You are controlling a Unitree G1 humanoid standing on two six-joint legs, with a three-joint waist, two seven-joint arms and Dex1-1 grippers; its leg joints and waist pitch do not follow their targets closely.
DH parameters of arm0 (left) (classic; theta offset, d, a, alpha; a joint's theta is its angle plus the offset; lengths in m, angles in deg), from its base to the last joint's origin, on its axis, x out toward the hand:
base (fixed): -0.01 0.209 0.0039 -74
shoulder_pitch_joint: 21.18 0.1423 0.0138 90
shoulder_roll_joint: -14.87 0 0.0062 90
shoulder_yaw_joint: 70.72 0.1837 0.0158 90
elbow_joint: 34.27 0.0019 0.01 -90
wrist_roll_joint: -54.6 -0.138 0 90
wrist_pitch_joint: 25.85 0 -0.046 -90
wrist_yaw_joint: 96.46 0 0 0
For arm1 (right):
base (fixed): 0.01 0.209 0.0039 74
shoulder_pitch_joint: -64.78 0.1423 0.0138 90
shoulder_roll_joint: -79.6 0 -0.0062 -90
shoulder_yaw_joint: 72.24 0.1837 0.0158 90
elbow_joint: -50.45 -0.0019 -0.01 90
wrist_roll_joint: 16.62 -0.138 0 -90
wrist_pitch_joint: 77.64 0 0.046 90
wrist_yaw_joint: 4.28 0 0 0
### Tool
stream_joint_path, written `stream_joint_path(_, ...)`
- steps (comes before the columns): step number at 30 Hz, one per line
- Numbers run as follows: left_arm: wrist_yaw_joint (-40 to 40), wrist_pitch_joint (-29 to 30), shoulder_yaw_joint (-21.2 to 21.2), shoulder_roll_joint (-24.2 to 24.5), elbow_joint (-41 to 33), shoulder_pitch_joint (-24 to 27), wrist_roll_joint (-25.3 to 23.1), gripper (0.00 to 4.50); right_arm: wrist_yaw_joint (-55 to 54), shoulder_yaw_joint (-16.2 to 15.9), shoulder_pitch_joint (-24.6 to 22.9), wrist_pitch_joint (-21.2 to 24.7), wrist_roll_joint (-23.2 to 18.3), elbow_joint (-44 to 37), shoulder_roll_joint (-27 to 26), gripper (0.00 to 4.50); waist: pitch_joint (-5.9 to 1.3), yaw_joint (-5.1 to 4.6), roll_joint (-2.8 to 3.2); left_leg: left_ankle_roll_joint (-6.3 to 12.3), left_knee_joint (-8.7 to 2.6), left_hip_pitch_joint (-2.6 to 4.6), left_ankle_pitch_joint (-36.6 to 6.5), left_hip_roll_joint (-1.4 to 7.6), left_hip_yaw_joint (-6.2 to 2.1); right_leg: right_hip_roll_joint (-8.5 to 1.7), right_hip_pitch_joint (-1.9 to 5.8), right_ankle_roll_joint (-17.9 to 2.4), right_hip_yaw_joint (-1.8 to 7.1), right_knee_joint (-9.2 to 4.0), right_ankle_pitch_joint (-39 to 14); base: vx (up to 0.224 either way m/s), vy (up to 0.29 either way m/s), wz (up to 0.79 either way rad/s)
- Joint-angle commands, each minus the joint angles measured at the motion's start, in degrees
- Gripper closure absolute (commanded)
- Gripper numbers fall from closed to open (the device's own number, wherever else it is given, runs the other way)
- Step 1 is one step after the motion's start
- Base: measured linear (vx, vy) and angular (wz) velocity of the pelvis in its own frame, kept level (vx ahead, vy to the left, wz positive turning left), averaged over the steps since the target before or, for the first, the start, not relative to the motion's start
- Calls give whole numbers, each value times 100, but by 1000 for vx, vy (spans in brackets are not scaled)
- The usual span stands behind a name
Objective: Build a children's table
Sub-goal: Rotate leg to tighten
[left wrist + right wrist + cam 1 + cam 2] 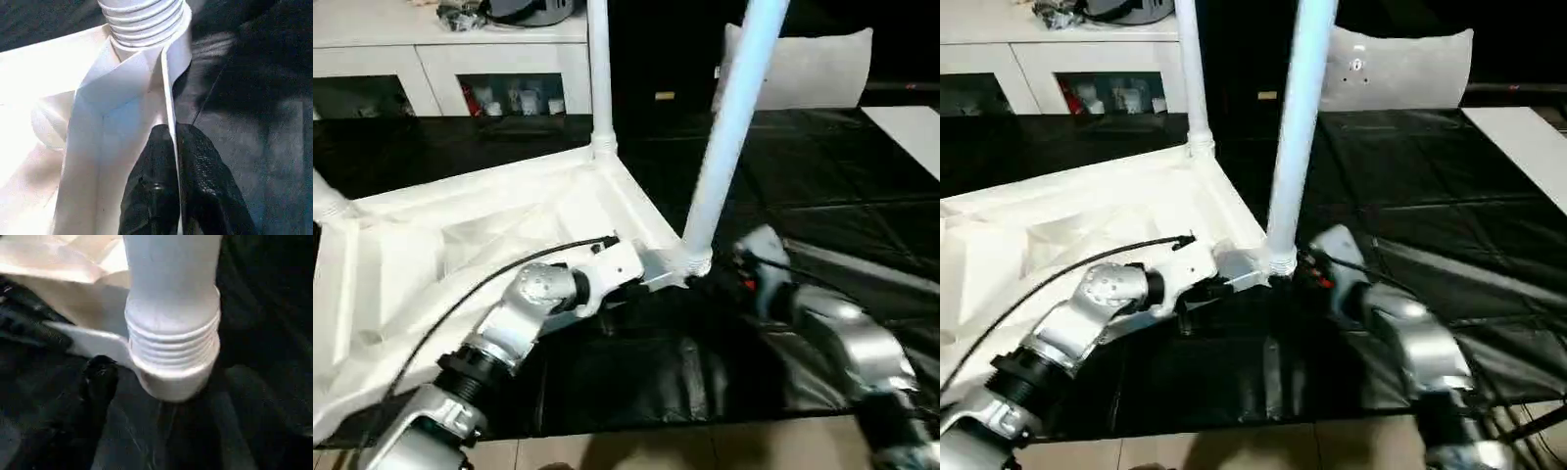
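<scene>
Since the table top (460,245) lies underside up on the black sheet (822,196), you get a light, stiff, hollow plastic shell; judge it slippery on that sheet.

Left gripper (173,147): jaws clamped on the top's thin near-right edge wall, one finger each side, just near of the corner socket (146,29). Good hold; the wall is rigid.

Three legs stand up: two far ones (599,69), and the near-right leg (734,117), leaning slightly right. Grip legs low, by the threads.

Right gripper (100,382): just beside that socket; its jaws are about half open.

Wrist views show exposed threads, so the leg looks not fully seated. Head views show the lean.
</scene>
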Motion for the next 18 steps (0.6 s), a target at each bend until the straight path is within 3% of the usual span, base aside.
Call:
stream_joint_path(1, -187, -234, 143, 101, 111, -51, -149, 450, 208, 65, 17, -154, -100, -116, 94, 25, -327, 12, -17, 501, -305, 27, -630, 292, -50, -400, 375, -1326, 308, -363, 382, 0, 0, 0)
stream_joint_path(5, -731, -695, 246, 325, 335, -97, -81, 450, 862, 186, -19, -447, -318, -110, 445, 5, -310, 19, -16, 426, -321, 41, -834, 311, -42, -408, 355, -1299, 321, -399, -45, 0, 0, 0)
stream_joint_path(11, -1454, -1213, 518, 654, 418, -113, -101, 450, 1488, 88, 104, -732, -386, -46, 675, 5, -338, 67, 0, 511, -294, 48, -665, 325, -38, -409, 339, -1412, 320, -340, 274, 0, 0, 0)
stream_joint_path(18, -2073, -1331, 516, 638, 334, -121, 153, 450, 2343, -385, 268, -802, -388, 135, 724, 21, -344, 158, -2, 532, -279, 63, -676, 344, -21, -412, 317, -1536, 317, -309, 315, 0, 0, 0)
